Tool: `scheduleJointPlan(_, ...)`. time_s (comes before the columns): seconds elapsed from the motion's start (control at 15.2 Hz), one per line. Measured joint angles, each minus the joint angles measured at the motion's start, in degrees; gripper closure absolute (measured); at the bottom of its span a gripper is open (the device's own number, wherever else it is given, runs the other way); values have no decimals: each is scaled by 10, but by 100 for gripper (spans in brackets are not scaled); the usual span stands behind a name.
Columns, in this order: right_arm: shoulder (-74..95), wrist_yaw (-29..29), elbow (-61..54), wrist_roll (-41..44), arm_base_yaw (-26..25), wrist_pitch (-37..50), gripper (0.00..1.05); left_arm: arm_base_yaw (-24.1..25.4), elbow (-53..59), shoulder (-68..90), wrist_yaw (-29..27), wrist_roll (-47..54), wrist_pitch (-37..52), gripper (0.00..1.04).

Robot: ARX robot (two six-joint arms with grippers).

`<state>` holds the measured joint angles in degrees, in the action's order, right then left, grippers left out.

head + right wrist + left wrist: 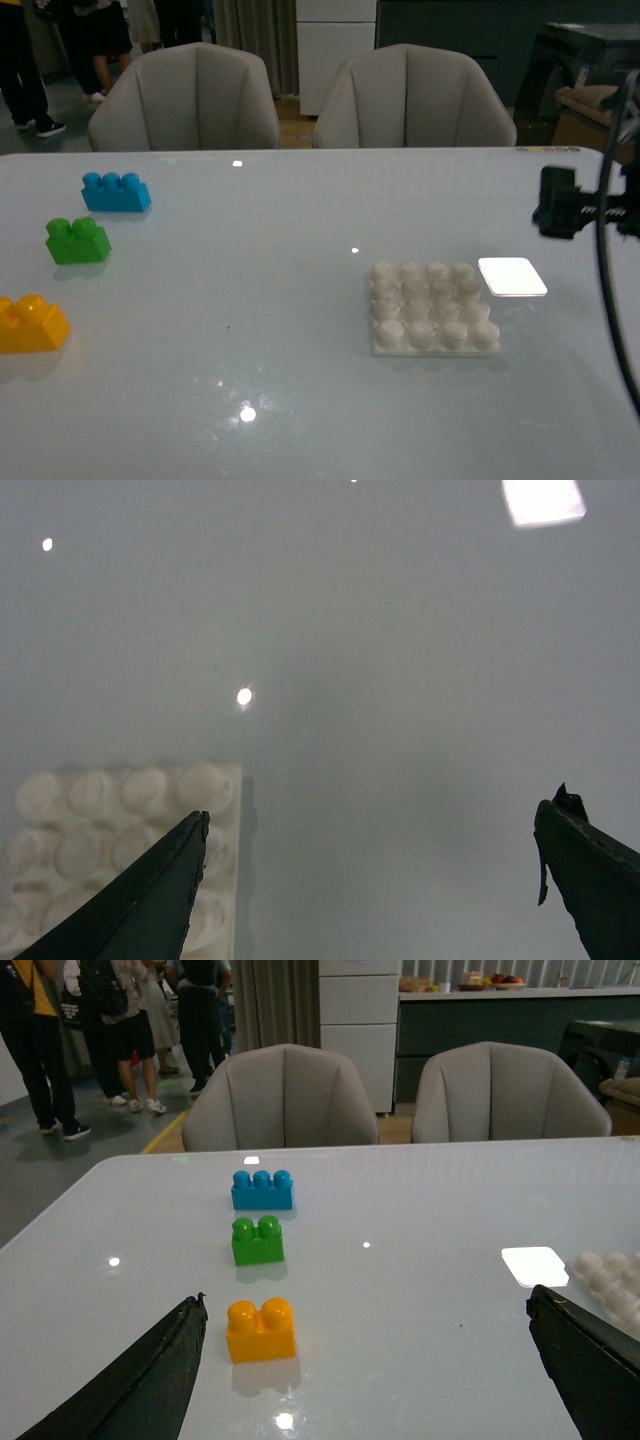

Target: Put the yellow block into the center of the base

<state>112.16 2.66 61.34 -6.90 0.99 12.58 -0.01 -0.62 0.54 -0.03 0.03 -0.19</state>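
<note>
The yellow block sits on the surface far to the robot's left, nearest the robot in a row with the green brick and the blue brick beyond it. The base lies well apart, to the right of middle, with a smooth white patch just beside its far right corner.

Both grippers are empty. In the left wrist view the left gripper hangs with its jaws spread wide, the yellow block between them but closer to one finger. The right gripper is likewise spread, with a corner of the base showing by one finger.

The block looks like hard, light, hollow plastic. It should be stiff enough to squeeze firmly, but its glossy walls may slip. The two long flat sides seem the best hold, taken low enough to leave the studs and underside clear.

There is a clear gap between the block and the green brick, and bare surface on its other sides. The surface's left edge is some way off. The path across to the base center is open. The light base may slide under pressing, so seating calls for a straight downward push.
</note>
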Motion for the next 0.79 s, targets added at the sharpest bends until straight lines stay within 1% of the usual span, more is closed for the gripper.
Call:
scheduleJointPlan(0.26, 62, 2, 27, -7, 50, -45, 6, 0, 0, 0, 0, 0, 0, 7)
scheduleJointPlan(0.59, 113, 3, 64, -36, 73, -70, 6, 0, 0, 0, 0, 0, 0, 7)
scheduleJointPlan(0.79, 124, 17, 78, -62, 93, -66, 6, 0, 0, 0, 0, 0, 0, 7)
